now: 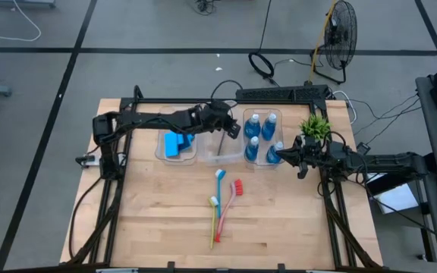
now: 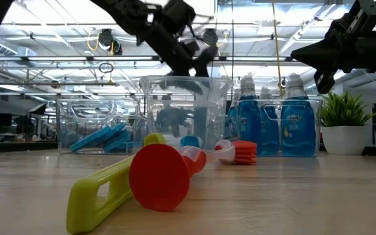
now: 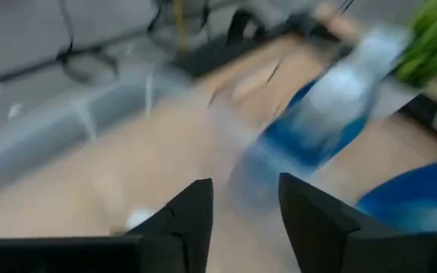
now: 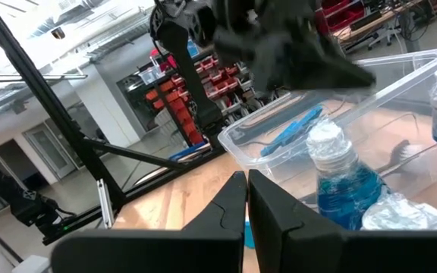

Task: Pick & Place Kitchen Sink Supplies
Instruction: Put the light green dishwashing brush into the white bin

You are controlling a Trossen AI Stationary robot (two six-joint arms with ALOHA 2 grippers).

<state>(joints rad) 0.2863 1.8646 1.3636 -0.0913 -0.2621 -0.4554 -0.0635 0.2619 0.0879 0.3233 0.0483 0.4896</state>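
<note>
Three clear bins stand in a row at the table's far side. The left bin (image 1: 165, 154) holds blue sponges (image 1: 177, 143). The middle bin (image 1: 234, 155) holds a grey brush (image 1: 220, 155). The right bin (image 1: 262, 162) holds several upright bottles of blue liquid (image 1: 253, 147). The blue brush (image 1: 220, 182), red brush (image 1: 232, 199) and yellow-green brush (image 1: 212, 220) lie flat on the table in front of the bins. My left gripper (image 3: 245, 212) is open and empty, above the middle bin's far side (image 1: 230, 125). My right gripper (image 4: 246, 197) is shut and empty, above the right bin's near right corner (image 1: 281, 155).
A small green potted plant (image 1: 315, 126) stands just right of the bottle bin, close behind my right arm. A black power strip (image 1: 283, 94) lies along the far edge. The near half of the wooden table (image 1: 279, 227) holds only the three brushes.
</note>
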